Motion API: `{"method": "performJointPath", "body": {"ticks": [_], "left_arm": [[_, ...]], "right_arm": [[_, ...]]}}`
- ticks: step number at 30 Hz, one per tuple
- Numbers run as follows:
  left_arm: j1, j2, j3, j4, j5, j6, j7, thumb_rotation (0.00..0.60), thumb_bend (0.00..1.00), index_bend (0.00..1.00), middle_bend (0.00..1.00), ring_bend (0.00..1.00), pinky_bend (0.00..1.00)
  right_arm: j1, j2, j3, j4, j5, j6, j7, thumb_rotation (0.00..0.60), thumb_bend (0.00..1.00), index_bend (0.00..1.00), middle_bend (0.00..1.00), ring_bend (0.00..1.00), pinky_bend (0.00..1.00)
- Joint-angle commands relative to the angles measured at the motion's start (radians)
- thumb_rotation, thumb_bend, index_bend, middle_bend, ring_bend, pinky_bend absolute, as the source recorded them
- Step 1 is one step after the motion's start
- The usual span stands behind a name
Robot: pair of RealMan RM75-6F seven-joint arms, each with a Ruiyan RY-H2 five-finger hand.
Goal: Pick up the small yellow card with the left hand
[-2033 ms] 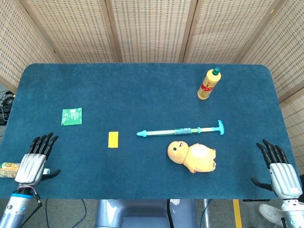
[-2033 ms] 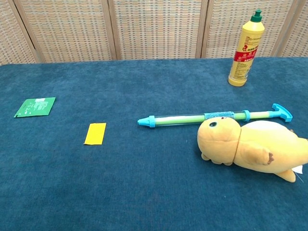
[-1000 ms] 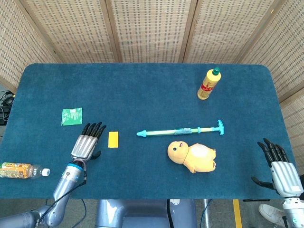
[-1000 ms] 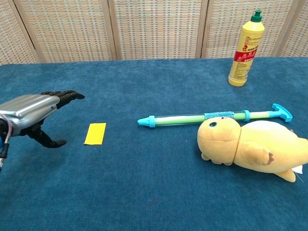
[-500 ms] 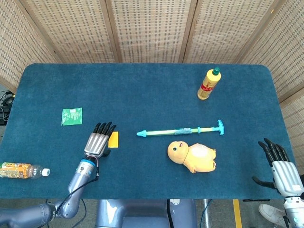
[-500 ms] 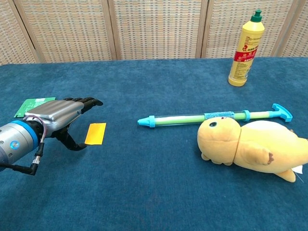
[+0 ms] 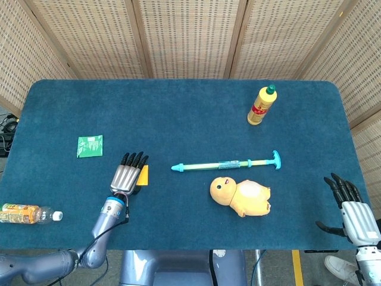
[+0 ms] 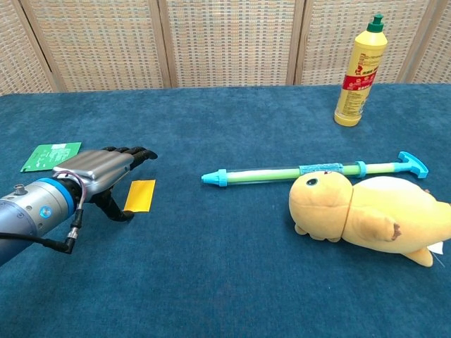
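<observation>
Yellow card (image 8: 139,195) lies flat on blue table (image 7: 190,113) as left hand (image 8: 99,169), fingers spread and empty, hovers just beside it.

Yellow plush duck (image 8: 363,213) beside a syringe toy (image 8: 313,171), dish-soap bottle (image 8: 359,73), green packet (image 7: 90,146), bottle lying on the table

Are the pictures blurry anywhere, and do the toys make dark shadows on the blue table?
Head view: sharp all over, with even light and hardly any shadow under the yellow bottle. Chest view: also sharp; the plush toy runs off the right edge, and only a faint dark patch lies beneath the left hand beside the yellow card. No glare shows on the table.
</observation>
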Motion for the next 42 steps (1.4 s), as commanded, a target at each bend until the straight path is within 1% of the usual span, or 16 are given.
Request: {"method": "performJointPath", "body": {"ticks": [1,2,6,9,16,26,30,32,34,36,38,39,42], "left_arm": [[-0.011,-0.014,0.004,0.016,-0.01,0.0,0.011,0.6,0.31,0.0,0.0,0.0,0.0],[-0.013,-0.017,0.005,0.02,-0.011,0.002,0.013,0.6,0.34,0.0,0.0,0.0,0.0],[-0.017,-0.031,0.016,0.04,-0.014,0.012,0.017,0.6,0.59,0.0,0.0,0.0,0.0],[-0.014,-0.031,0.023,0.041,-0.003,0.022,-0.002,0.6,0.63,0.0,0.0,0.0,0.0],[-0.008,-0.014,0.03,0.033,0.02,0.033,-0.047,0.6,0.63,0.0,0.0,0.0,0.0],[0.004,0.038,0.041,-0.044,0.045,0.04,-0.095,0.6,0.62,0.0,0.0,0.0,0.0],[0.016,0.072,0.067,-0.097,0.073,0.05,-0.107,0.6,0.6,0.0,0.0,0.0,0.0],[0.021,0.081,0.079,-0.107,0.09,0.061,-0.108,0.6,0.56,0.0,0.0,0.0,0.0],[0.027,0.084,0.087,-0.108,0.103,0.074,-0.109,0.6,0.51,0.03,0.0,0.0,0.0],[0.03,0.083,0.092,-0.103,0.11,0.081,-0.11,0.6,0.45,0.12,0.0,0.0,0.0],[0.033,0.078,0.094,-0.09,0.111,0.086,-0.111,0.6,0.42,0.19,0.0,0.0,0.0],[0.034,0.075,0.094,-0.082,0.111,0.086,-0.113,0.6,0.41,0.22,0.0,0.0,0.0],[0.037,0.066,0.093,-0.063,0.109,0.085,-0.124,0.6,0.41,0.25,0.0,0.0,0.0]], "right_arm": [[0.0,0.002,0.001,0.003,0.001,0.0,0.008,0.6,0.0,0.0,0.0,0.0,0.0],[0.0,0.002,0.001,0.003,0.001,0.0,0.01,0.6,0.0,0.0,0.0,0.0,0.0],[-0.002,0.003,0.0,0.005,-0.005,0.006,0.016,0.6,0.0,0.0,0.0,0.0,0.0],[-0.001,0.002,-0.002,0.004,-0.005,0.005,0.012,0.6,0.0,0.0,0.0,0.0,0.0],[-0.001,0.0,-0.004,-0.001,-0.008,0.004,-0.002,0.6,0.0,0.0,0.0,0.0,0.0],[-0.002,0.002,-0.003,-0.003,-0.006,0.008,-0.001,0.6,0.0,0.0,0.0,0.0,0.0],[-0.002,0.002,-0.003,-0.003,-0.008,0.009,-0.001,0.6,0.0,0.0,0.0,0.0,0.0],[-0.002,0.001,-0.003,-0.003,-0.008,0.01,-0.003,0.6,0.0,0.0,0.0,0.0,0.0],[-0.002,0.001,-0.004,-0.005,-0.01,0.01,-0.006,0.6,0.0,0.0,0.0,0.0,0.0],[-0.003,0.001,-0.004,-0.006,-0.012,0.012,-0.008,0.6,0.0,0.0,0.0,0.0,0.0],[-0.003,0.0,-0.005,-0.007,-0.013,0.014,-0.011,0.6,0.0,0.0,0.0,0.0,0.0],[-0.003,0.0,-0.005,-0.007,-0.013,0.014,-0.012,0.6,0.0,0.0,0.0,0.0,0.0],[-0.004,0.0,-0.004,-0.008,-0.011,0.014,-0.013,0.6,0.0,0.0,0.0,0.0,0.0]]}}
